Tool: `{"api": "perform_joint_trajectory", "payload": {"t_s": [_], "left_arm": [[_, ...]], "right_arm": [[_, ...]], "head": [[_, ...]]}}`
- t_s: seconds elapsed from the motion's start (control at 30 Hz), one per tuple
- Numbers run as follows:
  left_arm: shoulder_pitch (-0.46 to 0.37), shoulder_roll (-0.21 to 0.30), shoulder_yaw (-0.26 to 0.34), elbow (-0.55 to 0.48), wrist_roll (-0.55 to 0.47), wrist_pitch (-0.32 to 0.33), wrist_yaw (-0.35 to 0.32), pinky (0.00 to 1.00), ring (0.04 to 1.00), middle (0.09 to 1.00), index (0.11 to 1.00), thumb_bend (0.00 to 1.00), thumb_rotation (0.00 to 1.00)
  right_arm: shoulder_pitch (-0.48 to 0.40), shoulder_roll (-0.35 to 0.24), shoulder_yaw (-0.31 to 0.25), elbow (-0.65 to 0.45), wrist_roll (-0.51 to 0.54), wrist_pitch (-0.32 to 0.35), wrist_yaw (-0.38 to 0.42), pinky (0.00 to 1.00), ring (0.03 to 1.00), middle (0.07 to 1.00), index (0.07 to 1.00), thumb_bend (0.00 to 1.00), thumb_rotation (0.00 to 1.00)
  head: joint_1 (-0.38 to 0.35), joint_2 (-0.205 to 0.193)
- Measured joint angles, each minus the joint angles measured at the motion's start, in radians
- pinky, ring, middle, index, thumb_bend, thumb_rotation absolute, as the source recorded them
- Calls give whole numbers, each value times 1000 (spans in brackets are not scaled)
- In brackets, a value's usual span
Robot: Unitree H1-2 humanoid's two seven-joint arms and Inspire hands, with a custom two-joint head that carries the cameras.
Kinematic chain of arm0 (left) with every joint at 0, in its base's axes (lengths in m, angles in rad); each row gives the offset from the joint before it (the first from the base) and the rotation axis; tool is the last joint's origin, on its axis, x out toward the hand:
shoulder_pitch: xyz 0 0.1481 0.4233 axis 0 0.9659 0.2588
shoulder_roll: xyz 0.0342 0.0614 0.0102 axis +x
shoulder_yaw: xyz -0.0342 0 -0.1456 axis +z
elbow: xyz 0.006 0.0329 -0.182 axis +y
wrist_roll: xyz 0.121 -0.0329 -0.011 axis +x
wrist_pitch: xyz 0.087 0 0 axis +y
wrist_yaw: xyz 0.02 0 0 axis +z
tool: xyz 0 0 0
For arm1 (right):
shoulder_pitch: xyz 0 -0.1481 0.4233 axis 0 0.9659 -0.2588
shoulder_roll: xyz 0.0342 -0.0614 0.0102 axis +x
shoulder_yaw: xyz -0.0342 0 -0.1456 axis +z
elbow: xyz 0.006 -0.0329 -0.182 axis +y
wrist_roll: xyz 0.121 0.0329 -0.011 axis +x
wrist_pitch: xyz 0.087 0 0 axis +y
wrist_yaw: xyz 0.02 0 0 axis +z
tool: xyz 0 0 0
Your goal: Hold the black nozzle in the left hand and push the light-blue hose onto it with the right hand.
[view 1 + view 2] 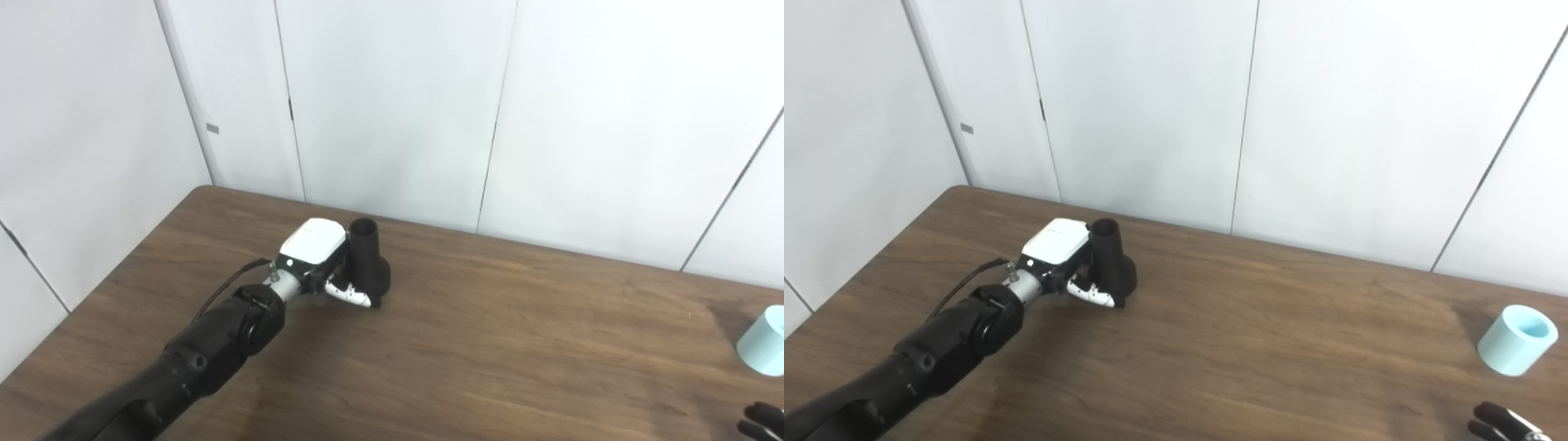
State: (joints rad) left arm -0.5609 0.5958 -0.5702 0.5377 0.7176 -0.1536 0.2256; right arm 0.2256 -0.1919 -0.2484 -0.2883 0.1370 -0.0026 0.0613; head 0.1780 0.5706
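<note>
Grasp step under way: left hand [1062, 260] closing around upright black nozzle [1113, 262] on table [1249, 343]; light-blue hose [1518, 339] well apart at right edge, near right hand [1507, 424], upright, open end up; next: seize hose, align bore.

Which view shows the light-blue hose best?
The right eye view: the whole hose shows, open end up, on the table. The left eye view has it cut off at the picture's right edge.
</note>
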Motion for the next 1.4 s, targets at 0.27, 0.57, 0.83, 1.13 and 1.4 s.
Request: {"api": "perform_joint_trajectory", "payload": {"t_s": [0.27,0.57,0.83,1.13,1.4], "left_arm": [[31,-3,-4,-64,-1,-1,-6,871,521,505,460,524,0],[26,-9,-31,-68,2,-18,3,800,480,483,483,525,0],[27,-11,-61,-97,1,-53,13,816,480,469,494,524,0],[56,-5,-86,-168,-7,-134,8,764,452,426,516,520,0],[102,-25,-136,-251,-15,-237,4,740,500,503,460,523,0]], "right_arm": [[15,6,-8,-46,10,1,-8,595,698,716,679,435,384],[34,45,-8,-113,-44,10,-49,607,705,728,695,410,171],[17,81,1,-134,-194,24,-148,547,642,669,638,509,1],[-4,148,-16,-193,-362,95,-235,577,667,694,668,665,122],[-30,159,-98,-184,-402,128,-330,391,516,594,586,732,47]], "head": [[-80,20],[-167,28],[-370,46],[-557,29],[-558,38]]}}
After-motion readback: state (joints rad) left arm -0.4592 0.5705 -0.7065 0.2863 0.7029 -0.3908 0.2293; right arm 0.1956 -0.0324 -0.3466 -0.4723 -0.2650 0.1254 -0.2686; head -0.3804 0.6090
